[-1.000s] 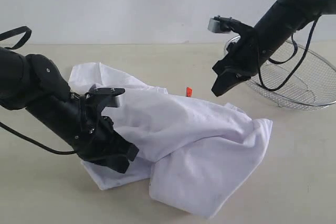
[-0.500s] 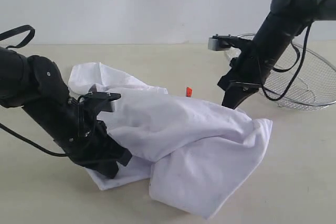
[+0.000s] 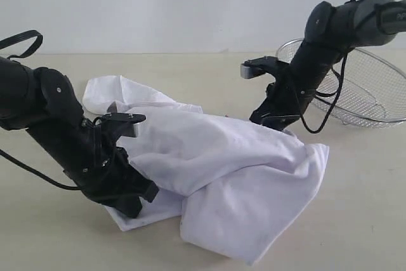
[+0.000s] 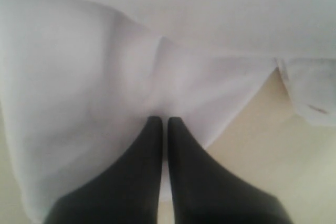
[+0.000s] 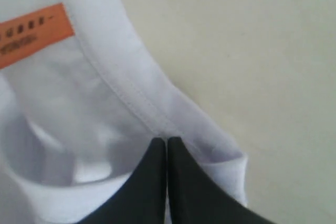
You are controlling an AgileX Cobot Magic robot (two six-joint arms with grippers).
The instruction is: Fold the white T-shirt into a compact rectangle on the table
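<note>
The white T-shirt (image 3: 235, 169) lies crumpled and loosely doubled over on the table (image 3: 355, 220); dark lettering shows on the orange tag. My left gripper (image 3: 134, 206) is shut, its tips resting on the shirt's near left edge. In the left wrist view the closed fingertips (image 4: 164, 121) lie on white cloth (image 4: 105, 66). My right gripper (image 3: 261, 118) is shut and its tips touch the shirt's far edge. The right wrist view shows that gripper (image 5: 167, 141) against the stitched collar (image 5: 131, 82), near the orange neck tag (image 5: 34, 32).
A silver wire-mesh basket (image 3: 374, 87) stands at the back right, just behind the right arm. Bare pale tabletop runs in front of the shirt and to its right. A plain wall closes off the far side.
The right arm has come down until its shut tips meet the collar. The left gripper still rests on the shirt's near edge.
</note>
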